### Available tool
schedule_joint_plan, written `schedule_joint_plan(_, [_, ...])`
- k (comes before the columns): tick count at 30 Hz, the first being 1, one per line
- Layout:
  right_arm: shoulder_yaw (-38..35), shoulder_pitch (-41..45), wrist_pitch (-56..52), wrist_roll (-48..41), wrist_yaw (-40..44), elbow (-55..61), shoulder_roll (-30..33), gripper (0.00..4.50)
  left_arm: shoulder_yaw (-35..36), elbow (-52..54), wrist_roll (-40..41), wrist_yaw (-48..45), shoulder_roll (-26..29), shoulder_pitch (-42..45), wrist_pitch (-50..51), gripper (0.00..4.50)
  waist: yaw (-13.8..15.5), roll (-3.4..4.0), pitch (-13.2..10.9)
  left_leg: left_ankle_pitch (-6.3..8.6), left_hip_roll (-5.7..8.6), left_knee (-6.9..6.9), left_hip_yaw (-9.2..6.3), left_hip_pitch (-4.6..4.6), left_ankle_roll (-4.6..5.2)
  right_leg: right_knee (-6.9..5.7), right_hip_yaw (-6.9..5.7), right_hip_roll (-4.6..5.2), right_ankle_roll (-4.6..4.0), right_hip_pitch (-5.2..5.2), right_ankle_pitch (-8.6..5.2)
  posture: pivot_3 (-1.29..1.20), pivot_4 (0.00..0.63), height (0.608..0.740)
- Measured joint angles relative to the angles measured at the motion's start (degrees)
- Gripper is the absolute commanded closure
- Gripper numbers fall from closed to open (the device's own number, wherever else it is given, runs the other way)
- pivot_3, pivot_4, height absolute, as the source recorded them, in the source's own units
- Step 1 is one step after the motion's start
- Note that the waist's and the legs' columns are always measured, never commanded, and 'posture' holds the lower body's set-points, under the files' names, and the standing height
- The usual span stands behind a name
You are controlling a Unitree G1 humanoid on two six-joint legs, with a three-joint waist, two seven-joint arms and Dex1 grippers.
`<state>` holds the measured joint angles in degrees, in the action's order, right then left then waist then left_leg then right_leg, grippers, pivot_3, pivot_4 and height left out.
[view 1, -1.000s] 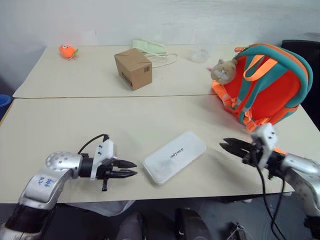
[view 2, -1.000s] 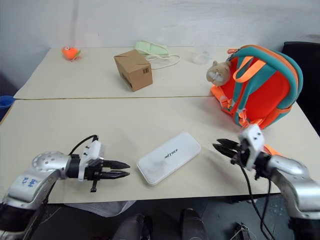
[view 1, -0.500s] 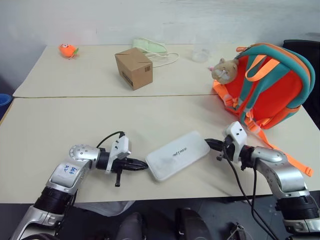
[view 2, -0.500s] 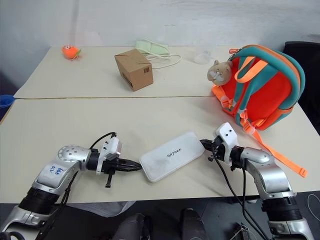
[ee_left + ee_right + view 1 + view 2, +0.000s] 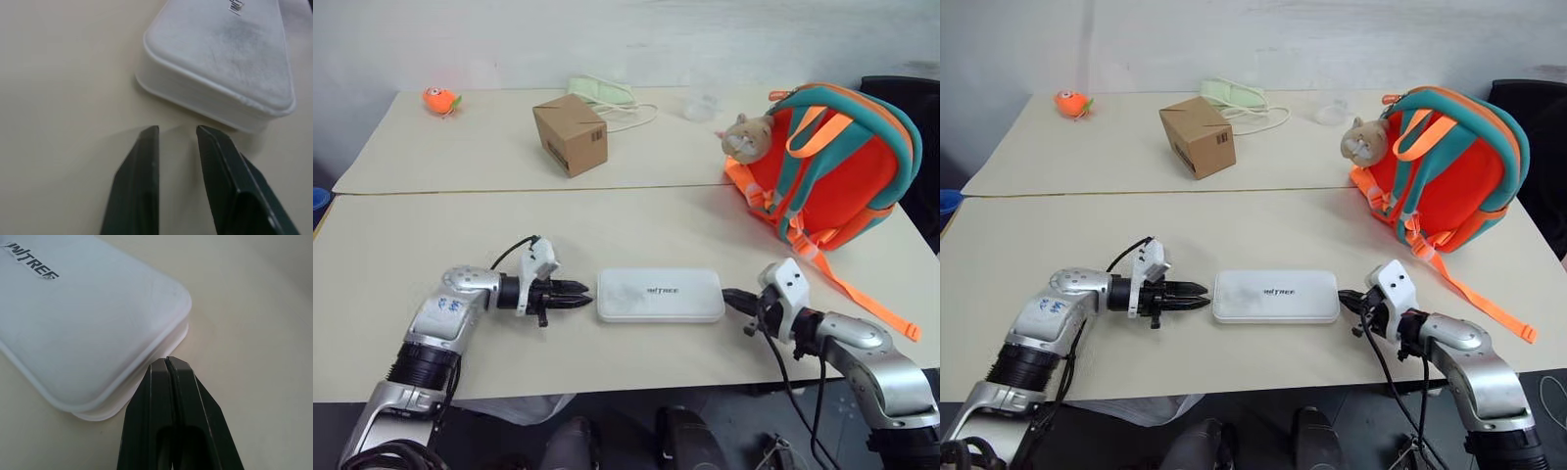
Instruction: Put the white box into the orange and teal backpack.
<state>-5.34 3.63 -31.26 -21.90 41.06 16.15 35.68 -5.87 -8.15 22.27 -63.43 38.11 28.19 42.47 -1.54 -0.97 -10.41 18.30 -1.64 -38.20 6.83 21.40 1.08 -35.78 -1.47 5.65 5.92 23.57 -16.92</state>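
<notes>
the left gripper (image 5: 584,294) lies low over the table (image 5: 460,235) just left of the white box (image 5: 660,295), its two black fingers (image 5: 142,166) parted with a narrow gap and empty, their tips just short of the box's left end and not touching it. the right gripper (image 5: 728,296) comes in from the right with its fingers pressed together, holding nothing, tips right at the box's right end; whether they touch it cannot be told. the white box rests flat on the near part of the table, lengthwise left to right between the two grippers, small dark lettering on top. the orange and teal backpack (image 5: 832,166) stands upright far to the right, well apart from the box, with a beige plush animal (image 5: 748,135) at its left side and an orange strap (image 5: 862,299) trailing toward the near right edge. a brown cardboard box (image 5: 571,134) sits far back on the table, a small orange toy (image 5: 441,100) at the far left.
</notes>
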Motion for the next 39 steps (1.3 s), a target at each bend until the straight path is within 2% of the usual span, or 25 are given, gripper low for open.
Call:
schedule_joint_plan(8, [0.1,-0.1,1.1,0.1,-0.2,-0.7,-0.4,4.5,5.0,0.0,9.0,3.2,-1.8,2.8,22.7,0.04,0.0,0.0,0.0,-0.01,0.0,0.01,0.01,-0.13,-0.03,-0.07,0.05,-0.02,-0.01,-0.08,-0.01,0.0,0.15,0.74])
schedule_joint_plan(12, [1.3,0.1,1.3,0.4,-0.3,-0.6,-1.8,4.5,5.1,0.7,9.5,8.0,-6.1,5.7,29.7,0.04,0.7,0.03,0.1,-0.02,0.08,-0.02,-0.02,-0.18,-0.02,-0.07,0.05,0.0,-0.01,-0.17,0.0,0.0,0.15,0.74])
schedule_joint_plan(17, [3.8,1.3,1.3,0.6,-0.9,-0.5,-3.6,4.5,5.1,-0.1,10.0,11.4,-10.5,7.9,33.3,0.04,1.7,0.06,0.2,-0.03,0.16,-0.04,-0.02,-0.18,0.01,-0.07,0.06,0.03,0.0,-0.18,0.0,0.0,0.15,0.74])
schedule_joint_plan(20, [4.5,2.2,1.3,1.2,-1.7,-0.5,-4.3,4.5,6.1,-2.0,10.8,12.8,-12.5,8.8,34.9,0.58,1.7,0.05,0.2,-0.03,0.18,-0.04,-0.03,-0.18,0.02,-0.05,0.05,0.15,0.0,-0.19,0.0,0.0,0.15,0.74])
schedule_joint_plan(27, [3.7,-0.9,2.2,1.7,-3.0,-0.3,-4.3,4.5,8.5,-5.6,14.3,13.0,-12.8,8.9,38.2,2.46,1.5,0.03,0.2,-0.01,0.06,-0.01,-0.05,-0.07,-0.06,0.01,0.03,0.05,0.0,-0.1,0.0,0.0,0.15,0.74])
schedule_joint_plan(30, [-0.9,-2.4,1.7,0.1,-3.8,0.1,-4.2,3.92,9.5,-4.0,16.7,12.3,-11.9,8.4,38.9,3.07,1.4,0.03,0.2,-0.01,0.07,-0.03,-0.01,-0.09,-0.06,-0.01,0.05,0.08,0.0,-0.12,0.0,0.0,0.15,0.74])
schedule_joint_plan(31, [-4.8,-2.6,0.0,-2.4,-4.6,0.3,-4.2,3.61,10.4,-3.0,17.7,12.2,-11.5,7.6,39.0,3.18,1.3,0.03,0.2,-0.01,0.06,-0.02,-0.02,-0.1,-0.06,-0.02,0.08,0.11,0.0,-0.11,0.0,0.0,0.15,0.74])
schedule_joint_plan(34, [-14.2,-1.7,-3.0,-7.1,-7.2,0.3,-4.1,2.54,13.5,-1.5,18.8,13.2,-10.3,6.3,39.2,3.19,0.9,0.03,0.2,-0.01,-0.04,0.02,-0.06,-0.12,-0.19,-0.05,0.22,0.05,-0.05,-0.08,-0.03,0.0,0.15,0.74])
schedule_joint_plan(36, [-16.8,0.0,-4.3,-8.7,-8.6,0.2,-4.0,1.87,16.3,-0.8,19.4,14.4,-10.2,6.1,39.3,3.2,0.6,0.03,0.2,-0.03,-0.06,0.07,-0.1,-0.12,-0.26,-0.09,0.27,0.02,-0.13,-0.04,-0.07,0.0,0.15,0.74])
schedule_joint_plan(39, [-20.6,7.0,-5.9,-10.8,-12.1,-3.1,-3.9,0.87,22.8,0.9,22.0,16.1,-10.1,5.9,40.1,3.2,-0.2,0.03,0.1,-0.05,-0.06,0.11,-0.1,-0.08,-0.29,-0.11,0.26,-0.01,-0.13,0.03,-0.07,0.0,0.15,0.74])
